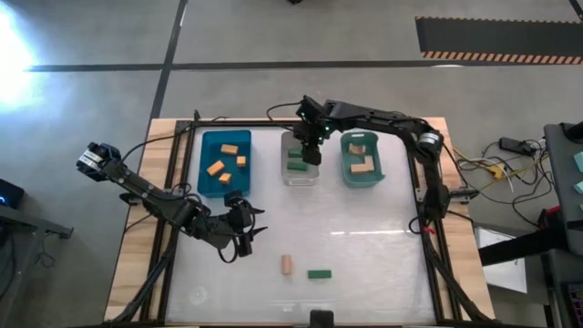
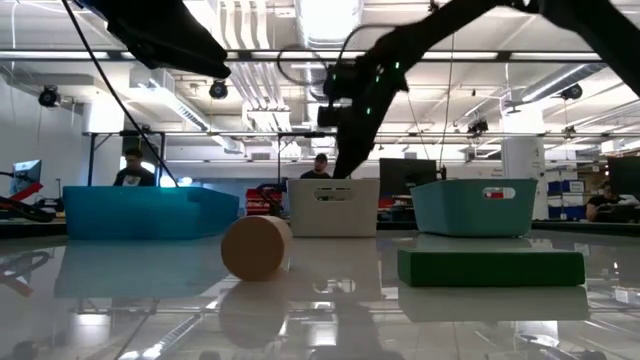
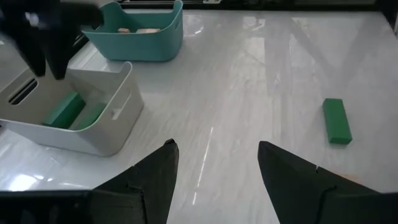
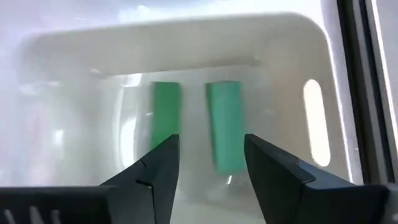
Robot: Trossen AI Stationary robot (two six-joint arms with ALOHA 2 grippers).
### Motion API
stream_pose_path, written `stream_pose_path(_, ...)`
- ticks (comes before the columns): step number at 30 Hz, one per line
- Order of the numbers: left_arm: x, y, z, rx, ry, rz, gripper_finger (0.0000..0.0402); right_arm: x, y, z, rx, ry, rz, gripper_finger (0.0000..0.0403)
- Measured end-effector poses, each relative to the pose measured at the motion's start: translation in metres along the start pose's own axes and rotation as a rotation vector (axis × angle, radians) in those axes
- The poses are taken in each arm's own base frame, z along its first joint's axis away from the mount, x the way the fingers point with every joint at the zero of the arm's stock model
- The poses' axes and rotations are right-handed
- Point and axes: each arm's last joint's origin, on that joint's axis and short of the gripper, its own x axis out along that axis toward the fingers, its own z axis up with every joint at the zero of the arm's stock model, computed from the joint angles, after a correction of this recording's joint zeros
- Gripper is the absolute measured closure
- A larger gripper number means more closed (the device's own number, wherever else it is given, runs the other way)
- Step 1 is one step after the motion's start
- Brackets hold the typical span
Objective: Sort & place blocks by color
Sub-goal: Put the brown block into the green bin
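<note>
Two blocks are left out on the white table: a green bar [image 1: 319, 273] lying flat near the front edge, and just beside it a tan block [image 1: 286, 264] whose round end faces the low camera, so it looks like a short dowel to me. Everything else is binned: orange blocks [image 1: 228, 161] in the blue bin [image 1: 204, 164], green bars [image 4: 227, 124] in the clear bin [image 1: 285, 173], tan pieces [image 1: 362, 162] in the teal bin [image 1: 347, 173].

These look like light, stiff painted wood, nothing fragile. The tabletop is glossy, so I'd guess they skid if nudged. The green bar wants a pinch across its long flat sides, around the middle. The tan one could roll, so I'd close on it square.

The right gripper [image 1: 311, 150] hangs over the clear bin, fingers [image 4: 155, 165] spread and empty above the green bars. The left gripper [image 1: 244, 232] sits well above the table between the blue bin and the loose blocks, also open and holding nothing, pointed towards the green bar.
</note>
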Motion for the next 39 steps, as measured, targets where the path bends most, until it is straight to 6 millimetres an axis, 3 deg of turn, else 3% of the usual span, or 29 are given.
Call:
stream_pose_path(7,0.000,-0.001,0.002,-0.052,-0.023,-0.010,0.0196,-0.046,0.063,0.013,-0.092,-0.045,0.054,0.0248)
stream_pose_path(12,0.000,-0.002,0.003,-0.090,-0.036,-0.017,0.0196,-0.070,0.116,0.008,-0.149,-0.078,0.108,0.0261)
stream_pose_path(24,0.000,-0.003,0.006,-0.114,-0.040,-0.044,0.0196,-0.078,0.226,-0.037,-0.210,-0.215,0.215,0.0282)
stream_pose_path(32,0.017,-0.031,0.014,0.026,0.043,-0.213,0.0196,-0.072,0.262,-0.075,-0.198,-0.211,0.179,0.0282)
stream_pose_path(39,0.042,-0.070,0.021,0.395,0.243,-0.391,0.0196,-0.068,0.272,-0.101,-0.159,-0.226,0.203,0.0283)
